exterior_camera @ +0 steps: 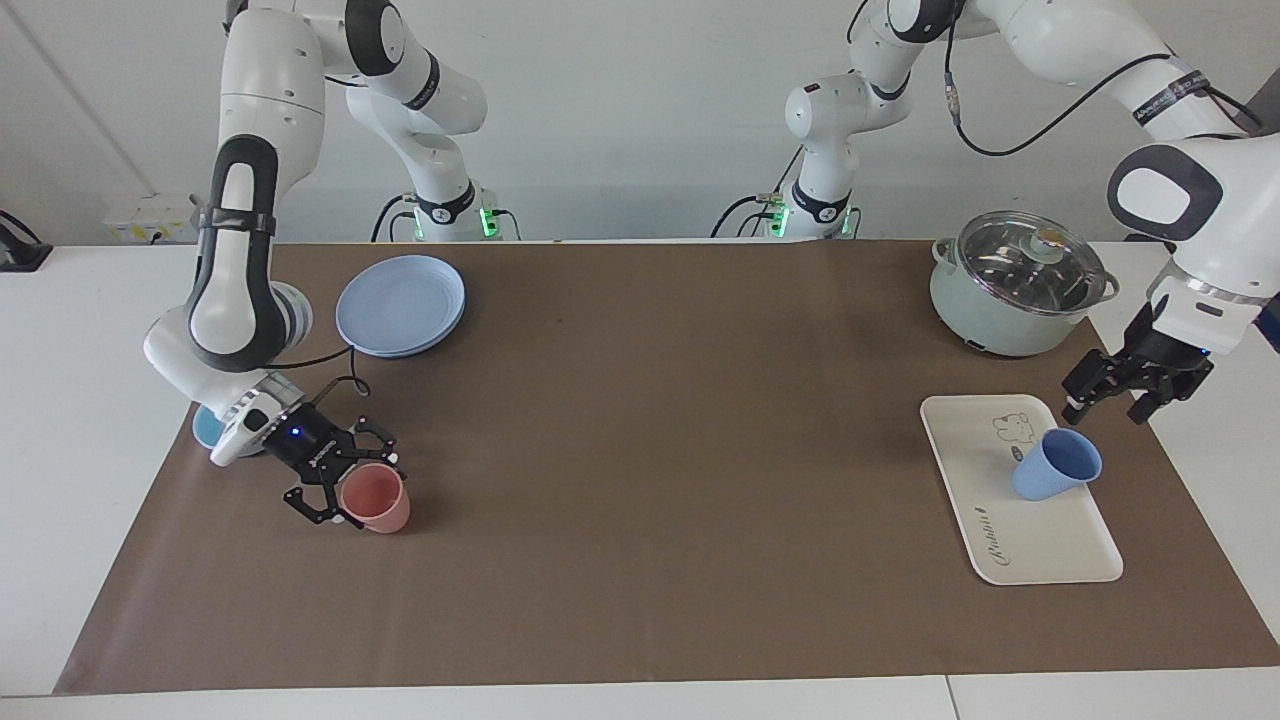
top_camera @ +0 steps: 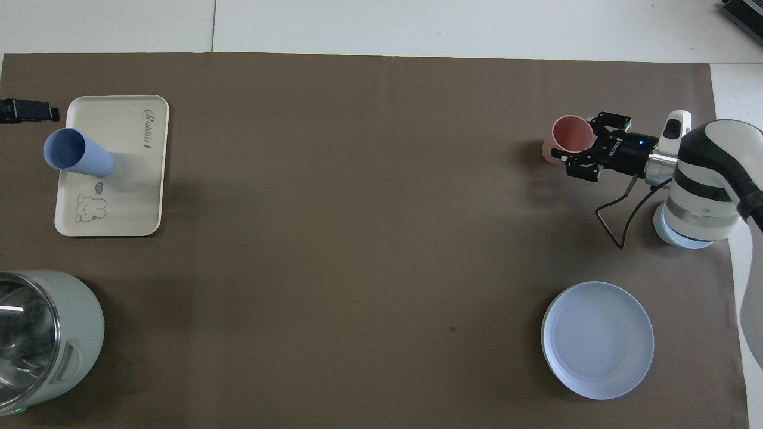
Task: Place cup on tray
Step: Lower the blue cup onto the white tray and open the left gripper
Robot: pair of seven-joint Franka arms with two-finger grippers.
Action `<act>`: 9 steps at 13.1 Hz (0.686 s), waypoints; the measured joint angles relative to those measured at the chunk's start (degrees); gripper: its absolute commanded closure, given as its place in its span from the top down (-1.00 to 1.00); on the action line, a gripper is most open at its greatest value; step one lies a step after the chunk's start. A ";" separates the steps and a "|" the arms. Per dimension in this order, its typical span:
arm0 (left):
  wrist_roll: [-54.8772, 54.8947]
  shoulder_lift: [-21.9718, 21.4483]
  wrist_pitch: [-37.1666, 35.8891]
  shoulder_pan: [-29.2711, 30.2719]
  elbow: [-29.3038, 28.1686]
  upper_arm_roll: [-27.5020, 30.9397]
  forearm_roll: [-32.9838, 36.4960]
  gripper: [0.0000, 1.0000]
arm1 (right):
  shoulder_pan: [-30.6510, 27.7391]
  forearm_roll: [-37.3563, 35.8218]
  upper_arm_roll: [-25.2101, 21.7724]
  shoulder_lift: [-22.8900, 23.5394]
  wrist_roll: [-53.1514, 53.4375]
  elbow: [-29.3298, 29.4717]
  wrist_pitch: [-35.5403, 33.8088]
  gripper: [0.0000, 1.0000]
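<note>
The periwinkle-blue cup (exterior_camera: 1055,465) stands on the cream-white tray (exterior_camera: 1040,545) at the left arm's end of the table, mouth up, beside the animal drawing. In the overhead view the cup (top_camera: 77,154) is at the tray's (top_camera: 128,179) outer edge. My left gripper (exterior_camera: 1108,405) is open and empty, high above the table near the tray, apart from the cup. Only its tip (top_camera: 36,111) shows in the overhead view. My right gripper (exterior_camera: 345,478) is low at the right arm's end, its fingers spread on either side of a pink cup (exterior_camera: 378,500).
The pink cup (top_camera: 569,136) stands on the brown mat. A light-blue bowl (exterior_camera: 208,430) lies partly hidden under the right arm. A round blue plate (exterior_camera: 400,305) lies nearer to the robots. A pale green pot with a glass lid (exterior_camera: 1020,285) stands near the tray.
</note>
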 measured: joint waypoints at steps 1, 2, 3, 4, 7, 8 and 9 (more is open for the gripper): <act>-3.91 0.02 -4.40 -2.96 2.41 -0.05 1.63 1.00 | 0.00 0.07 0.01 -0.19 -0.15 -0.29 0.00 0.32; -7.49 0.02 -7.91 -5.72 3.97 -0.05 2.47 1.00 | 0.00 0.38 0.01 -0.28 -0.16 -0.48 0.00 0.99; -10.13 0.01 -10.86 -7.97 4.91 -0.08 3.00 1.00 | 0.00 0.91 0.02 -0.28 -0.16 -0.63 0.00 1.00; -11.44 -0.19 -13.08 -9.44 5.61 -0.13 3.31 1.00 | 0.00 1.03 0.02 -0.28 -0.16 -0.72 0.00 1.00; -12.15 -4.04 -17.98 -10.30 6.45 -0.01 3.55 1.00 | 0.00 1.07 0.03 -0.38 -0.16 -0.74 0.00 1.00; -12.14 -6.15 -19.33 -10.15 5.83 0.14 3.55 1.00 | 0.00 1.08 0.04 -0.45 -0.16 -0.73 0.00 1.00; -12.08 -8.40 -20.08 -9.90 4.53 0.19 3.57 1.00 | 0.01 1.14 0.07 -0.56 -0.12 -0.68 0.00 1.00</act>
